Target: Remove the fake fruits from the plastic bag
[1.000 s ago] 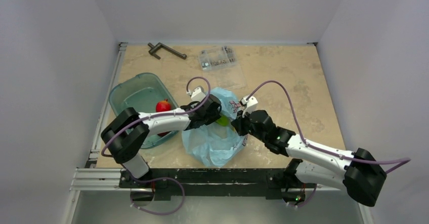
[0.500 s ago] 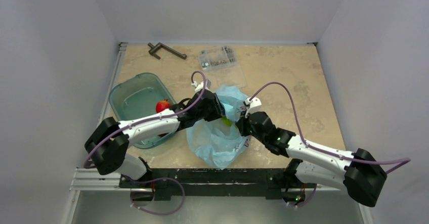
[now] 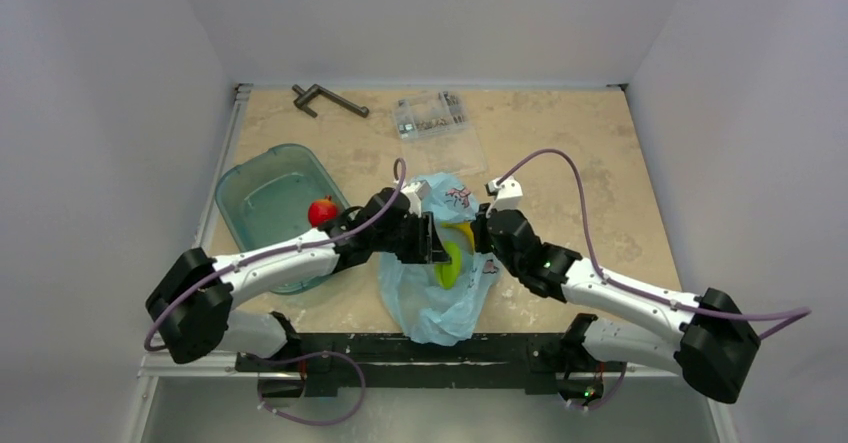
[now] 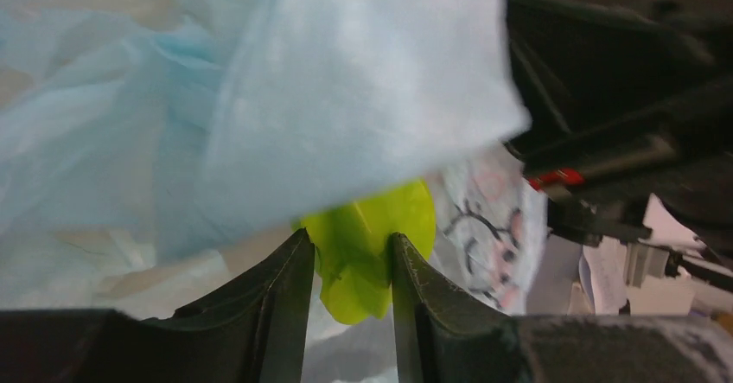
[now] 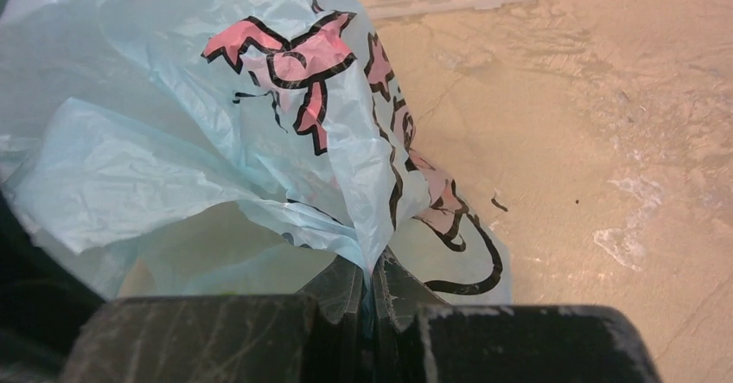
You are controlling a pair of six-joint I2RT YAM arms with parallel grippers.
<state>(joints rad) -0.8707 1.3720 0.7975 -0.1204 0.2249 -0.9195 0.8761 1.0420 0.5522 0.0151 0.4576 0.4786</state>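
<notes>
pulled back, left gripper (image 4: 350, 246) narrowly grips green piece (image 4: 380, 219); right gripper (image 5: 372, 272) pinches bag (image 5: 173, 167).

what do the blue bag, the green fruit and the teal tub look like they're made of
The bag looks like thin plastic film: translucent light blue, crinkled, printed in pink and black. The green fruit looks like moulded plastic, smooth with a slight sheen. The tub is likely rigid plastic: see-through teal, rounded rim.
</notes>
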